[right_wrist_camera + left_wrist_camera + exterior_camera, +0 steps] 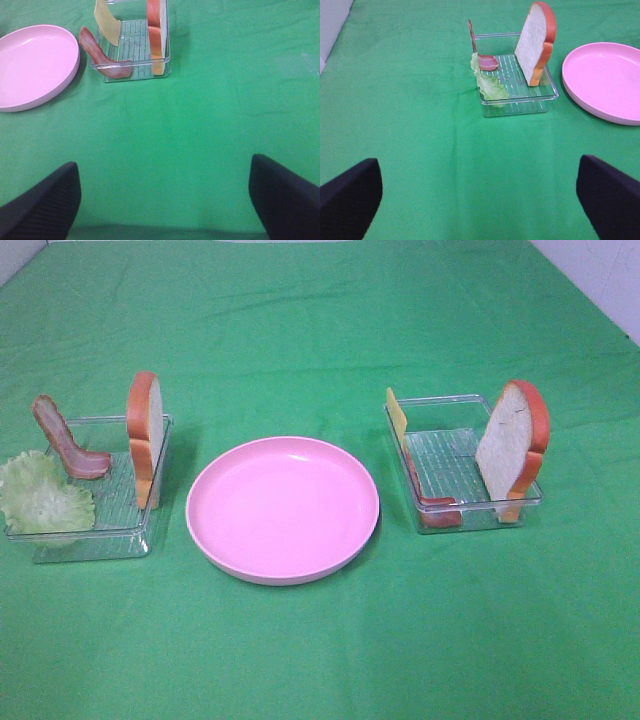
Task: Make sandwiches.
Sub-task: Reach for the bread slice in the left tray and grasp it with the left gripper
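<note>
Across green cloth (320,660), found a pink plate (283,508) at centre between the left tray (100,540) and right tray (450,400), nothing stacked yet. Saw the left bread slice (145,435) upright on edge at its tray's plate-side wall, lettuce leaf (42,495) and bacon strip (68,445) opposite, and the right bread slice (512,450) upright at its tray's outer wall, cheese slice (396,412) opposite. Found left gripper (477,160) and right gripper (164,162) spread wide, empty, each well short of its tray, open cloth between.
</note>
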Controlling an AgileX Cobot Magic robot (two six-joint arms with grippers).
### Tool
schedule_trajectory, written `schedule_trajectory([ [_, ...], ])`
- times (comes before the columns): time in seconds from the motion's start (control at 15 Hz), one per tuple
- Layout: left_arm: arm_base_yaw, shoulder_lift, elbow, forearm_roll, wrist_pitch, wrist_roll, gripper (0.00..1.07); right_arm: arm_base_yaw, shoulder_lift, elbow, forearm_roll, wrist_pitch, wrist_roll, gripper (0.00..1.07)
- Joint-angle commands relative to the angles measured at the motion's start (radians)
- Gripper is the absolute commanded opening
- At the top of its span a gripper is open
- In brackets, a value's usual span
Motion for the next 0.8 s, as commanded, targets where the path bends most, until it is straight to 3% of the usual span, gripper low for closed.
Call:
schedule_trajectory([
  [0.07,-0.001,-0.011,0.003,-0.008,-0.015,-0.009,1.02,-0.005,-0.032,0.003,0.001,-0.004,-0.012,0.87],
  [0.6,-0.001,-0.01,0.003,-0.01,-0.015,-0.009,1.02,-0.005,-0.032,0.003,0.001,-0.004,-0.012,0.87],
  [0.8,-0.001,0.096,-0.052,-0.041,0.035,-0.008,1.02,-0.005,-0.032,0.003,0.001,-0.004,-0.012,0.87],
])
